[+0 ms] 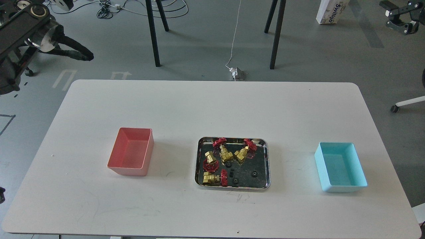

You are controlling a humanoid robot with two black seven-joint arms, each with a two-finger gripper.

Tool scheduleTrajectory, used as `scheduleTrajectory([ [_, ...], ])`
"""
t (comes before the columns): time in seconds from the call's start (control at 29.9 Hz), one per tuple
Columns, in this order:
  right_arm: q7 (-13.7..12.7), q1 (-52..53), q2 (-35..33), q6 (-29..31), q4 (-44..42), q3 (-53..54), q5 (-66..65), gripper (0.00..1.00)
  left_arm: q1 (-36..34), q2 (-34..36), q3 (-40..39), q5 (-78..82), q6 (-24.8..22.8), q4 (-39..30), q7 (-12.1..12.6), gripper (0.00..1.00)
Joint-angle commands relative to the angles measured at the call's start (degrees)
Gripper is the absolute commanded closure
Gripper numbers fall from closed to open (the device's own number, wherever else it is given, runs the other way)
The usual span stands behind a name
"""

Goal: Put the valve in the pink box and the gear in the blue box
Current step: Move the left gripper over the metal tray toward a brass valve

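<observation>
Four brass valves with red handwheels lie in a shiny steel tray (267, 166) at the table's middle: one valve (210, 158) at the left, one valve (225, 154) and another valve (241, 155) at the back, and a valve (211, 179) at the front left. Several tiny black gears lie among them, such as a gear (254, 173) at the right and a gear (235, 180) at the front. The pink box (131, 156) stands empty at the left and the blue box (342, 167) empty at the right. My left arm (20, 30) hangs far off at top left, its end dark. My right gripper (395, 19) sits small at top right.
The white table (212, 109) has rounded corners and its front edge runs along the bottom of the view. Beyond its far edge are black furniture legs (154, 36), cables and a plug (236, 73) on the grey floor.
</observation>
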Motion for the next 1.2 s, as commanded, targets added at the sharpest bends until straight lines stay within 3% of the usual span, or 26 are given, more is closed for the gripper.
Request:
scheduleTrajectory([
  [0.0, 0.0, 0.0, -0.3, -0.2, 1.8, 0.2, 0.0, 0.0, 0.5, -0.3, -0.1, 0.2, 0.1, -0.2, -0.6, 0.0],
  [0.07, 0.0, 0.0, -0.3, -0.3, 1.8, 0.2, -0.1, 0.0, 0.9, -0.4, 0.4, 0.3, 0.1, -0.4, -3.3, 0.0],
  [0.2, 0.0, 0.0, -0.2, -0.5, 1.4, 0.2, -0.2, 0.01, 1.3, 0.3, -0.3, -0.3, -1.4, -0.2, -5.9, 0.0],
  [0.3, 0.0, 0.2, 0.0, -0.5, 1.4, 0.6, -0.2, 0.01, 1.7, -0.1, -0.3, -0.3, -4.4, 1.0, -10.5, 0.0],
  [0.57, 0.1, 0.7, 1.1, -0.7, -2.2, 3.0, -3.6, 0.02, 1.7, -0.5, 5.9, 10.0, -5.1, -4.3, -11.3, 0.0],
  [0.7, 0.2, 3.1, 1.8, -2.6, -2.2, 3.2, -9.6, 0.02, 1.9, -0.8, 9.9, 29.0, -1.2, -9.8, -11.1, 0.02],
  [0.84, 0.1, 3.5, 2.2, -3.0, -2.3, 3.1, -10.3, 0.02, 2.5, -2.2, 16.6, 49.4, 8.4, -12.5, -10.6, 0.02],
  [0.97, 0.0, 3.5, 2.2, -3.2, -2.2, 3.0, -10.4, 0.01, 5.8, -4.6, 19.9, 68.4, 17.4, -12.5, -7.0, 0.02],
  [1.17, 0.0, 3.9, 1.6, -3.2, -2.2, 2.9, -10.5, 0.01, 13.6, -8.6, 20.0, 84.9, 18.5, -12.1, -0.6, 0.0],
])
